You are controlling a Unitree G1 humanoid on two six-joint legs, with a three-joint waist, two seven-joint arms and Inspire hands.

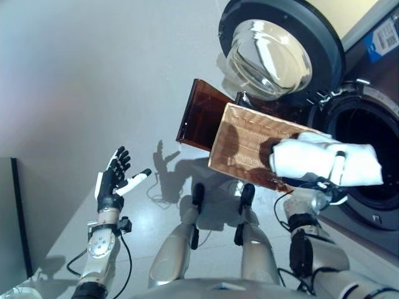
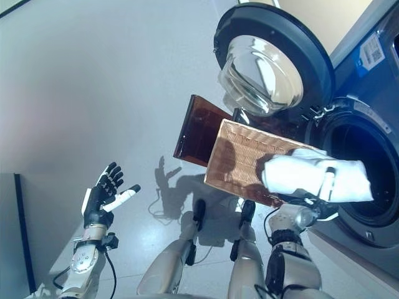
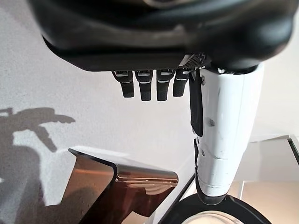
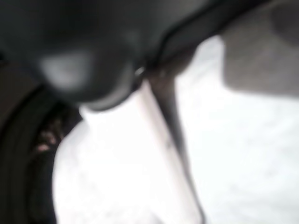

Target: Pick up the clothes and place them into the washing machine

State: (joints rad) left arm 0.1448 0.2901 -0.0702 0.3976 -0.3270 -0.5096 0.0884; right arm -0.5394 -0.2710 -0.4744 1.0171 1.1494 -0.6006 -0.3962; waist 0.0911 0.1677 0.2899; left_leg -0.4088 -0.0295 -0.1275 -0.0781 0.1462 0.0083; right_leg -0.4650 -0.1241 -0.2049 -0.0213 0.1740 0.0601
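Your right hand [image 1: 324, 187] is clamped on the white clothes [image 1: 324, 161], with the thumb curled over the bundle (its fingers stay hidden under the cloth). The bundle hangs at three o'clock, just before the washing machine's drum opening [image 1: 368, 149], whose door [image 1: 277, 50] stands swung wide at one o'clock. A wicker basket [image 1: 243, 143] sits tilted beside it. Your left hand [image 1: 112, 177], at eight o'clock, has its fingers spread and holds nothing.

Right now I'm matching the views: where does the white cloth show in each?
Left eye: white cloth right of centre, in the right hand.
Right eye: at right.
Left wrist: not in it.
Right wrist: fills the view.
Shared landmark: washing machine door.
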